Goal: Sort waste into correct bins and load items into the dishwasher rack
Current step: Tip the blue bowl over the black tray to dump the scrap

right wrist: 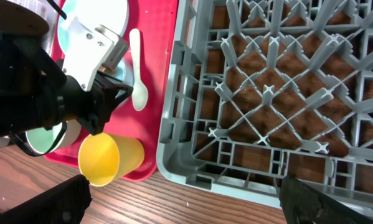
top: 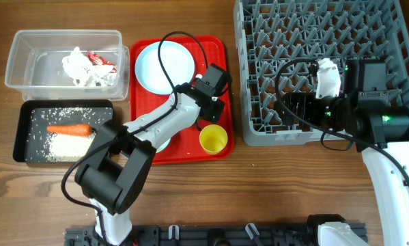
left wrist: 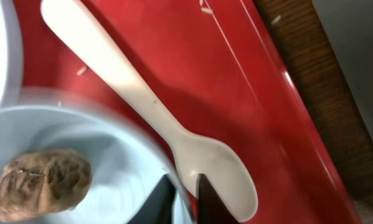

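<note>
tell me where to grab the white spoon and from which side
Take the white spoon by the middle of its handle, from straight above, closing across its width. It lies flat on the red tray. The handle is narrow and straight, and the wide scoop end crowds a bowl.

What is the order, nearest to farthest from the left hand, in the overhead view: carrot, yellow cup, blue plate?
1. Yellow cup, beside the left hand.
2. Blue plate, farther up the red tray.
3. Carrot, in the black tray, far left.
</note>
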Action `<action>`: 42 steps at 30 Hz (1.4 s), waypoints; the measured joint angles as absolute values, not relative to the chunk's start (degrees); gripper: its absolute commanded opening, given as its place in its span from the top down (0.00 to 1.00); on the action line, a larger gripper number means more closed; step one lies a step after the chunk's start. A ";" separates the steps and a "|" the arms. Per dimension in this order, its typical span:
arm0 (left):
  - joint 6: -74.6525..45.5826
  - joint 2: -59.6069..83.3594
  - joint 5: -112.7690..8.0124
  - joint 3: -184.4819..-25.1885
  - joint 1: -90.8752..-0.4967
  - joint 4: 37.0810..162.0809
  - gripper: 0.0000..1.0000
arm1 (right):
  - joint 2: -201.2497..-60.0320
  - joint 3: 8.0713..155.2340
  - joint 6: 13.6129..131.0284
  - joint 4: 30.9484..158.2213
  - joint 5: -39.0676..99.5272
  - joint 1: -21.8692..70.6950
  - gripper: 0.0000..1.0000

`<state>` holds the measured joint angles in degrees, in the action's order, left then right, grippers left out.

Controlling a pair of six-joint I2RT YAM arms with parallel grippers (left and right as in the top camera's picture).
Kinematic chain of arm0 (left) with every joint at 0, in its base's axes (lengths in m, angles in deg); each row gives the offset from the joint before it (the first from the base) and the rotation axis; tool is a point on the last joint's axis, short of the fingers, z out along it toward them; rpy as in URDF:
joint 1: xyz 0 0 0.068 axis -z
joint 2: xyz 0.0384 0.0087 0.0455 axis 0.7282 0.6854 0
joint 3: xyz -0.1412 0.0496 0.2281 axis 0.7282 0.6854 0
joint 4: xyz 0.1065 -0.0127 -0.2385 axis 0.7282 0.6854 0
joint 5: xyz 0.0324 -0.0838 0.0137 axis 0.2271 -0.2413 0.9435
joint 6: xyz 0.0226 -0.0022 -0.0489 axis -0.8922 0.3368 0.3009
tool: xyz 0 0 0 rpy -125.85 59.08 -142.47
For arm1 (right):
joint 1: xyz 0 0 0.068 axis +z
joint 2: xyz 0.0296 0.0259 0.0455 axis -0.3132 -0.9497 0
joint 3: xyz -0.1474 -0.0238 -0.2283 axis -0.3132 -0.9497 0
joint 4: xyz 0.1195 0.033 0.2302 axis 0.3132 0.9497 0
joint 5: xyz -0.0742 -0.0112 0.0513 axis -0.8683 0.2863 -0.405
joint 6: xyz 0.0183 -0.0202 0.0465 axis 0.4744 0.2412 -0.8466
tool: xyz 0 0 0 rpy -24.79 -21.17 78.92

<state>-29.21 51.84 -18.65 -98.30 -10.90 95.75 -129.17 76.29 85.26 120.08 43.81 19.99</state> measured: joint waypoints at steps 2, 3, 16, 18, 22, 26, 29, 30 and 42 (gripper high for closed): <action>-29.32 51.84 -18.52 -98.30 -10.90 94.17 0.96 | -129.17 76.29 85.26 120.08 43.81 19.99 0.00; -29.28 51.82 -18.24 -98.32 -10.90 93.62 0.96 | -129.17 76.29 85.28 120.08 43.81 19.99 0.00; -14.44 42.57 -21.73 -116.18 -13.94 125.12 0.96 | -129.19 76.29 85.28 120.23 43.81 19.99 0.00; -13.04 39.43 -25.63 -116.33 -20.36 132.27 0.96 | -129.21 76.29 85.28 120.30 43.81 19.99 0.00; -17.19 38.57 -35.85 -116.35 -38.05 137.19 0.96 | -129.21 76.29 85.28 120.98 43.79 19.99 0.00; -27.35 38.57 -50.96 -115.87 -53.24 138.63 0.96 | -129.21 76.29 85.28 120.98 43.81 19.99 0.00; -35.29 38.57 -61.71 -113.75 -63.53 139.20 0.96 | -129.21 76.29 85.28 121.00 43.79 19.99 0.00; -38.54 38.31 -66.83 -111.46 -67.16 138.96 0.96 | -129.21 76.29 85.28 120.96 43.79 19.99 0.01; -56.51 38.05 -101.71 -87.15 -98.85 135.68 0.96 | -129.25 76.29 85.26 121.11 43.81 19.99 0.00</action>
